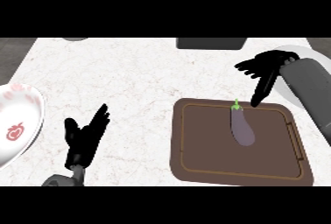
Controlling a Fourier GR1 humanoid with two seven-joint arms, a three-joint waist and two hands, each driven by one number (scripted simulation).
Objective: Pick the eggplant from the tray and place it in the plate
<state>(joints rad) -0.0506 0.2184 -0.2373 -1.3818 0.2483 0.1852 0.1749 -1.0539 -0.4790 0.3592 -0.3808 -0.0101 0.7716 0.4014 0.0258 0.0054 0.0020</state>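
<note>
Eggplant [242,127] lies on the brown tray [194,162], green stem toward the far edge. The right hand [266,70] hangs above it, fingers spread, holding nothing. The left hand [84,131] rests open beside the plate [26,118].

Eggplant [243,128] purple, green stem; tray [194,144] dark brown beneath it. Left of tray: white marbled counter [129,74], white plate [26,127] with red motifs.
</note>
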